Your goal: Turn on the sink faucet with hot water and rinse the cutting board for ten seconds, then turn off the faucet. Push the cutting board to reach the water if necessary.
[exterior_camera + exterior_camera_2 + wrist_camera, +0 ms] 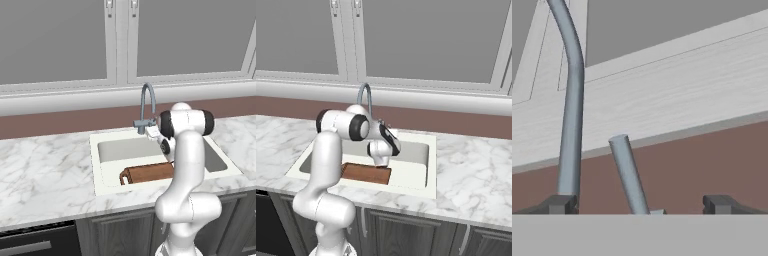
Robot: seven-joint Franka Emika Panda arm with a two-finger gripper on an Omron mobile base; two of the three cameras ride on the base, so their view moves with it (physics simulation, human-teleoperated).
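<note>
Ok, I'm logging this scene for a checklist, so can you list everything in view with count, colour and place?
faucet: one, grey, behind the sink, lever between the gripper's fingertips
sink: one, cream-white, set in the counter
cutting board: one, reddish-brown, in the sink's near side
counter: one, white marble with grey veins, around the sink
windows: two grey panes, above the counter
cabinets: dark grey, under the counter
arm: one, white
gripper: one, dark fingertips, open, at the faucet's base

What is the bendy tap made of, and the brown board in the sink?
The sink faucet looks like metal: smooth, plain grey, with a thin arched spout. The cutting board looks like wood: reddish-brown, matte, with faint streaks like grain. These are rendered pictures, so both are only best guesses.
</note>
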